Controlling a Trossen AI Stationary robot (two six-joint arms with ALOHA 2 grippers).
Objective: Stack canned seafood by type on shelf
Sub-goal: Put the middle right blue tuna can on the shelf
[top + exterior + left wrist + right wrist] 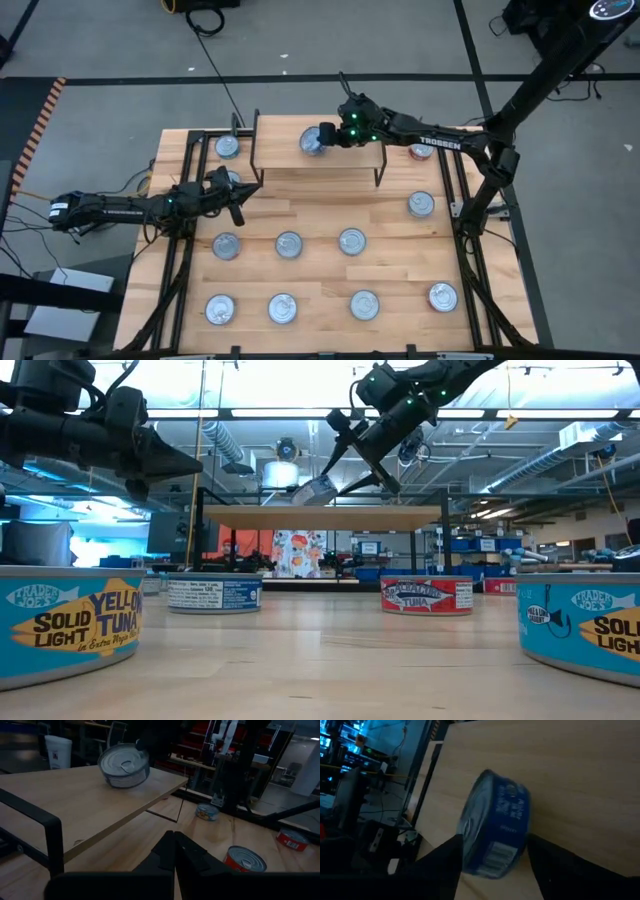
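Note:
The shelf [345, 160] is a light plank on thin black legs at the table's far middle. My right gripper [324, 137] reaches over it from the right, opening around a dark-blue-labelled tin [312, 140] with a silver top. The low view shows this tin [314, 491] tilted just over the plank [320, 517]. My left gripper [238, 196] hovers shut by the shelf's left near leg, touching nothing. In the left wrist view its shut fingers [175, 851] point toward the shelf [90, 802] and that tin [124, 766]. Several more tins stand on the table. My right gripper [495, 845] is opening with the tin between its two fingers [447, 862], which stand on opposite sides of it beside the dark-blue label [507, 827]. It comes from the table's right, slanting down. The tin is tilted over the shelf top [580, 775]; I cannot tell whether its low edge touches.
Tins stand in two rows on the near half of the table [289, 244] [365, 304]. Others stand beside the shelf: one at its left [228, 147], a red one at its right [419, 151], one nearer the near edge. Black frame rails run along both table sides.

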